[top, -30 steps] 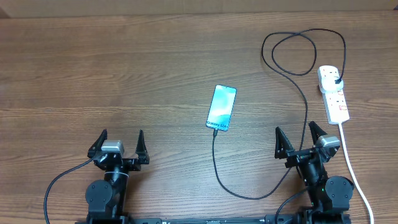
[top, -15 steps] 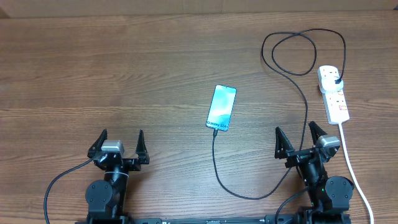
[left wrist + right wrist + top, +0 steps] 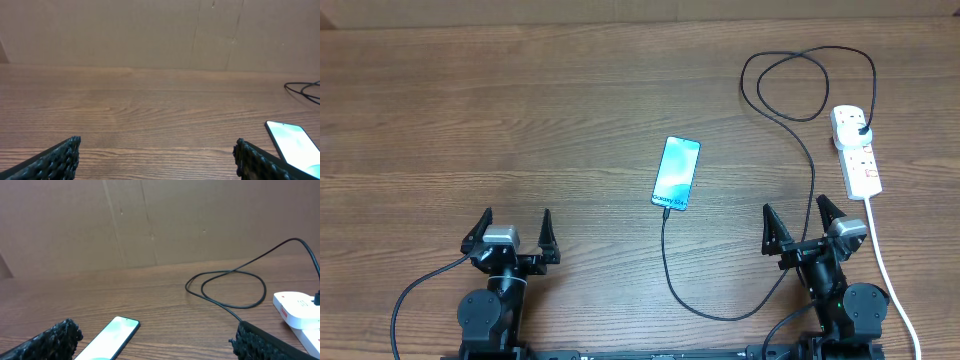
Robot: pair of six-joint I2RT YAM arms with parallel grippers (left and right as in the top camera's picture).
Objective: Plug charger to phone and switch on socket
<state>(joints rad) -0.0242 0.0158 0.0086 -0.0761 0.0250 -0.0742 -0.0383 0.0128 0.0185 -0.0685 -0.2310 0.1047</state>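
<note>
phone (image 3: 676, 174) mid-table, screen lit | charger (image 3: 813, 165) tip at phone's near edge, cable loops far right, plug in socket (image 3: 858, 160) | left gripper (image 3: 516, 220) jaws wide, empty | right gripper (image 3: 794, 212) jaws wide, empty, cable close by

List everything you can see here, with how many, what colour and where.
table: one, brown wood, under everything
cardboard wall: one, tan, behind the far edge
phone: one, lit light-blue screen, centre
charger: one, black, thin cable from the phone's near end, looping round to its plug in the socket
socket: one, white with red markings, far right
thick cord: one, white, from socket towards near right edge
left gripper: one, black, open, near left
right gripper: one, black, open, near right
</note>
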